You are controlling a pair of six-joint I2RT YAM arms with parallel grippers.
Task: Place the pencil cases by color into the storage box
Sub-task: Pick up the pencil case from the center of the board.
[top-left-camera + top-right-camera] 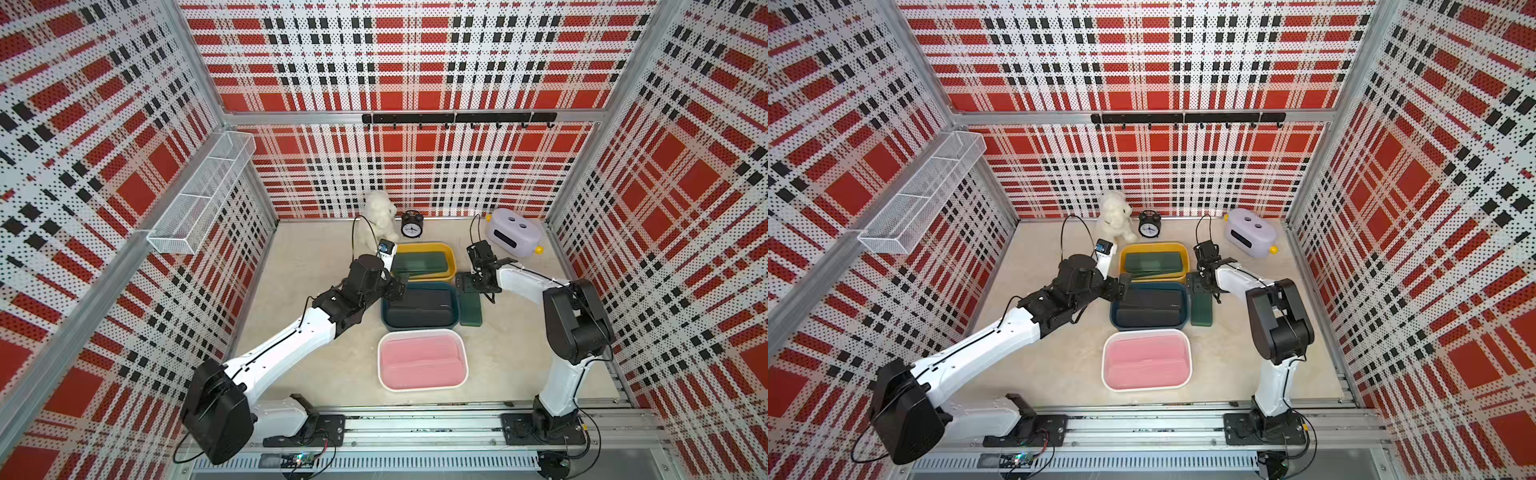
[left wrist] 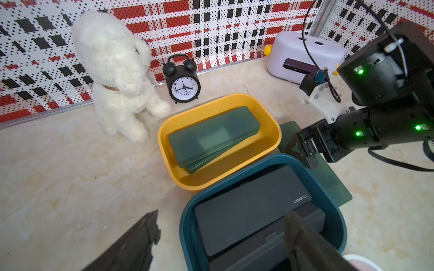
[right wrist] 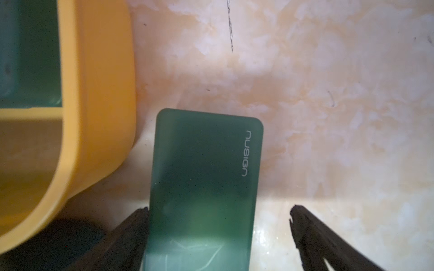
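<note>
My right gripper (image 3: 218,210) hangs wide open astride the flat dark green plastic pencil case (image 3: 204,164), lying near-to-far just right of the blue plastic tub (image 1: 419,326).

We see dark green pencil cases (image 1: 419,264) stacked flat and slightly fanned in the yellow tub (image 1: 424,245), the farthest back. One more green case (image 1: 471,309), matte with rounded corners and pale lettering near one end, lies flat on the bench (image 1: 299,257) just beside the blue tub (image 1: 384,309). Black cases (image 1: 419,307) fill that middle tub, one resting askew over another. Pale pink cases (image 1: 422,359) lie overlapped in the white tub (image 1: 380,361), nearest the front. We cannot tell exact counts inside the tubs.
</note>
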